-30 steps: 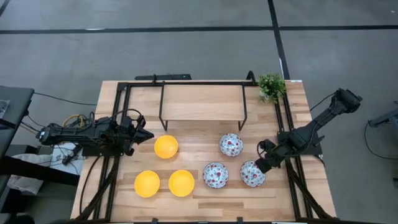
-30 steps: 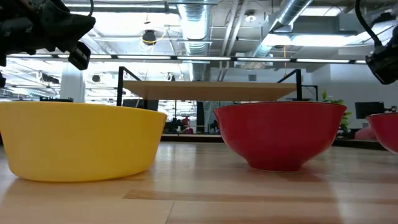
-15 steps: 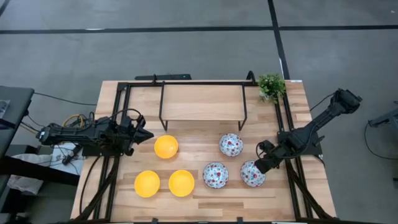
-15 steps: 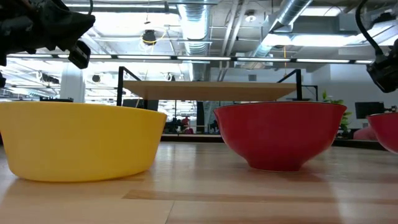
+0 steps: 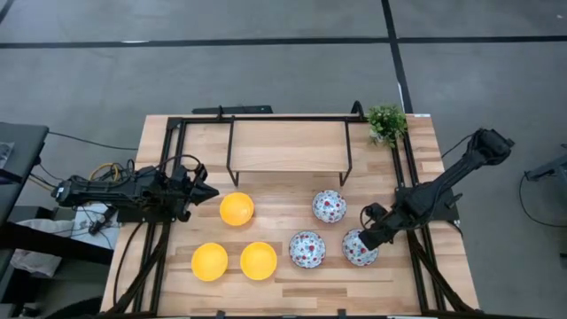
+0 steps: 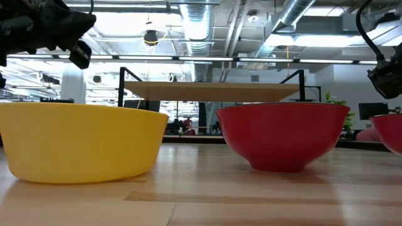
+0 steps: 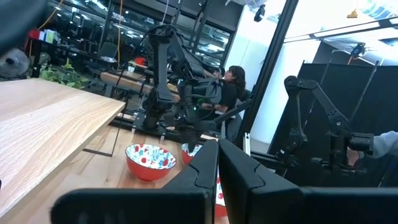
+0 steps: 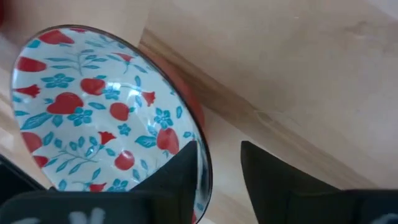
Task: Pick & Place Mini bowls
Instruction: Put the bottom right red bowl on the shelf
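Three glossy yellow mini bowls (image 5: pixel 236 209), (image 5: pixel 209 262), (image 5: pixel 258 260) sit upright on the table's left half. Three floral mini bowls with red outsides (image 5: pixel 329 206), (image 5: pixel 306 250), (image 5: pixel 359 248) sit on the right half. My right gripper (image 5: pixel 366 235) is open and hangs over the rightmost floral bowl (image 8: pixel 93 118). One finger (image 8: pixel 185 169) stands over the bowl's inside and the other (image 8: pixel 273 177) outside its rim (image 8: pixel 202 163); I see no touch. My left gripper (image 5: pixel 209 190) is shut and waits left of the far yellow bowl.
A black-framed wooden shelf (image 5: pixel 288 146) stands at the far middle of the table. A small green potted plant (image 5: pixel 386 121) sits at the far right corner. Black rails run along both table sides. A person (image 7: pixel 231 79) sits in the room beyond the table.
My right gripper has come down and a little toward the table's left, closing in on the rightmost floral bowl. The bowls have stayed in place.
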You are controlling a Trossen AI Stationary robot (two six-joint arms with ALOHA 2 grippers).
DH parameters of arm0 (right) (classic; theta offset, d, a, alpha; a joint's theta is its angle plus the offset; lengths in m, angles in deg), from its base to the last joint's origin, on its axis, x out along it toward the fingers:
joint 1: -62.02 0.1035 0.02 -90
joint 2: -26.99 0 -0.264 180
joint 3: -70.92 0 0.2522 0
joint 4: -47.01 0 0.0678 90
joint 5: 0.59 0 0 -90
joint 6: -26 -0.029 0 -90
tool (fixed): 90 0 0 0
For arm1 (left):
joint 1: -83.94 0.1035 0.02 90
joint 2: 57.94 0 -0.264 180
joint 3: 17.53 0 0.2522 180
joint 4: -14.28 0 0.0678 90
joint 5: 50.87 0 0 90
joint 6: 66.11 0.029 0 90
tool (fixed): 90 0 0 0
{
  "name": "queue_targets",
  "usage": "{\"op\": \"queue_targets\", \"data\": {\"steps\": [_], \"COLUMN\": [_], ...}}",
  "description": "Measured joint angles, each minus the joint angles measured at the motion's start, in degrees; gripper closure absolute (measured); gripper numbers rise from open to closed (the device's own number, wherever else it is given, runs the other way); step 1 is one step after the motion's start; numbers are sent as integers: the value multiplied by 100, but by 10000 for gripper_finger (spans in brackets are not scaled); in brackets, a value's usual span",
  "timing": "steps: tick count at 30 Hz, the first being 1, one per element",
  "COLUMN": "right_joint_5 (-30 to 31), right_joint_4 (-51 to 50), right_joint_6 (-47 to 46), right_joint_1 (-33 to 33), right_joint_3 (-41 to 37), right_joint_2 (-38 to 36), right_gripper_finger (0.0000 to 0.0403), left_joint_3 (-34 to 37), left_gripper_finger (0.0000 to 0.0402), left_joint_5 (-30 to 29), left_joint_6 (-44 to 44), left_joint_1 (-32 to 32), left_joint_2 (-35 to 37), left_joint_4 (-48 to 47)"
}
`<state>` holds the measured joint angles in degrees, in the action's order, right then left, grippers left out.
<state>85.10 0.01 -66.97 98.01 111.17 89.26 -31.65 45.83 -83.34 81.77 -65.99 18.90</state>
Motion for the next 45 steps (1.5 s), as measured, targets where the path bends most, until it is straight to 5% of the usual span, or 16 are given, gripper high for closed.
{"op": "queue_targets", "data": {"steps": [9, 22, 34, 45], "right_joint_5": [90, 383, 1416, 1790], "right_joint_4": [226, 317, -1123, -1539], "right_joint_6": [175, 287, 1199, 3028], "right_joint_1": [0, -11, -337, -1402], "right_joint_3": [-2, 313, 2280, 4167], "right_joint_2": [41, 43, 778, 2236], "right_gripper_finger": [394, 399, 401, 402], "left_joint_3": [1, 2, 0, -26], "left_gripper_finger": [389, 389, 321, 260], "left_joint_5": [0, -2, -2, 70], "left_joint_6": [-4, -1023, -1777, -1255], "left_joint_1": [0, 1, 1, -40], "left_joint_2": [0, -6, -594, -1231], "left_joint_4": [16, 97, 327, 1553]}}
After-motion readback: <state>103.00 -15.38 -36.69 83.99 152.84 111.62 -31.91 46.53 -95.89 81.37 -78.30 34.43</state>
